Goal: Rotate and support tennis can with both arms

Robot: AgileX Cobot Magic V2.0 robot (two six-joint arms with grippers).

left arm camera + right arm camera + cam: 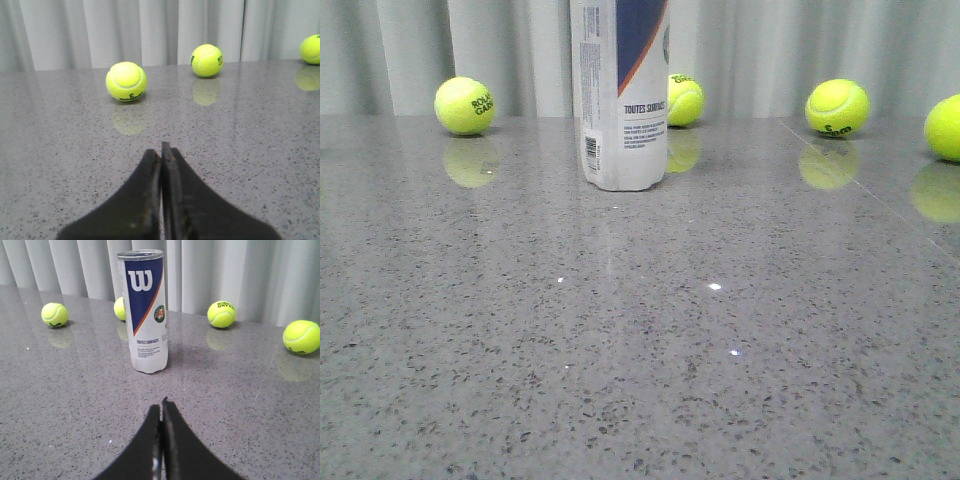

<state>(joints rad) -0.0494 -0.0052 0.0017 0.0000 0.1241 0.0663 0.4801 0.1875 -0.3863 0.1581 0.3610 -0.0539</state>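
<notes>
A grey speckled table (pixel 640 380) is filling most of every view, glossy enough to be mirroring what stands on it, with pale pleated curtains (pixel 770 50) hanging behind its far edge.

The tennis can (pixel 620 95) is standing upright on the table, toward the far side and a little left of centre in the front view, where its top is running out of frame. In the right wrist view the whole tennis can (pixel 144 310) is showing: a silver rim, a navy panel with a white "W", an orange stripe, a round emblem, and a white lower half with small print. Nothing is touching it.

The right gripper (pixel 161 412) is hovering over the table with its two black pointed fingers pressed together, grasping nothing, pointing toward the can but well apart from it. The left gripper (pixel 161 152) is likewise clenched on nothing, its fingers meeting at the tips. Neither gripper is appearing in the front view.

Four yellow-green tennis balls are lying along the back of the table in the front view: one at far left (pixel 465 105), one partly hidden just behind the can (pixel 684 100), one to the right (pixel 837 107), and one cut off by the right edge (pixel 945 127).
</notes>
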